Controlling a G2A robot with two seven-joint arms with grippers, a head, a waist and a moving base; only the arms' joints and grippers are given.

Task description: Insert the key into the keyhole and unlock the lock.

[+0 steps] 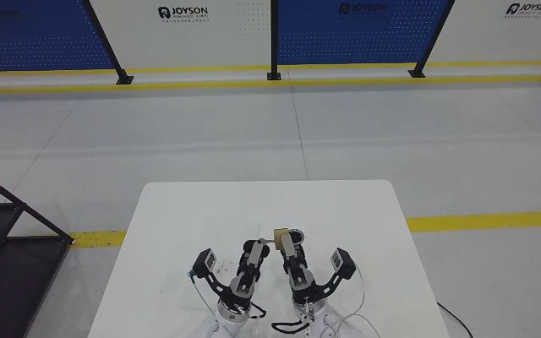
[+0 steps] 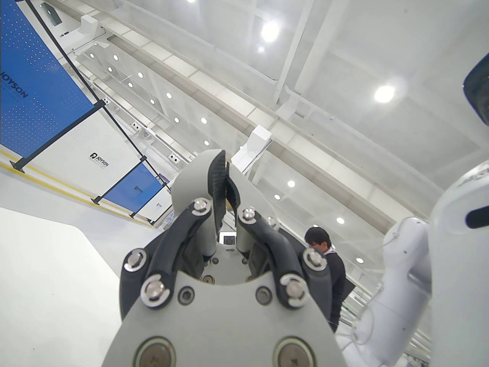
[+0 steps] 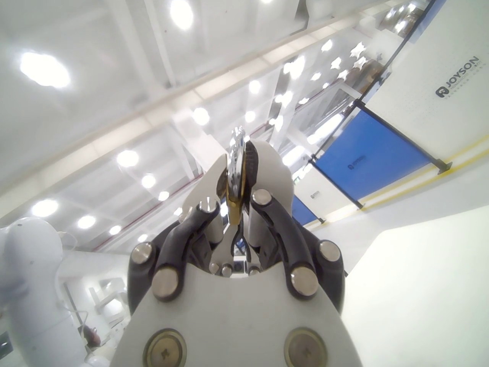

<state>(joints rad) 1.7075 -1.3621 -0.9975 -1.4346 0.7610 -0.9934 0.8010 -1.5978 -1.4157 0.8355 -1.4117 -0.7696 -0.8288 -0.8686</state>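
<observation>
The brass lock (image 1: 279, 234) stands up at the tip of my right gripper (image 1: 287, 245), near the table's front middle. In the right wrist view the right gripper (image 3: 237, 162) is shut on a thin metal piece, the lock (image 3: 233, 192), with a brass edge and a jagged silver end past the fingertips. My left gripper (image 1: 254, 250) points up just left of the lock. In the left wrist view the left gripper (image 2: 225, 168) has its pads (image 2: 216, 181) together, with nothing visible between them. In the top view the key shows as a thin silver piece between my left gripper's tip and the lock. The lock's silver shackle is at its right end.
The white table (image 1: 186, 228) stretches away from both grippers, bare to its far edge. A black frame (image 1: 30, 224) stands off the table's left side. Blue and white panels (image 1: 355, 25) line the far floor.
</observation>
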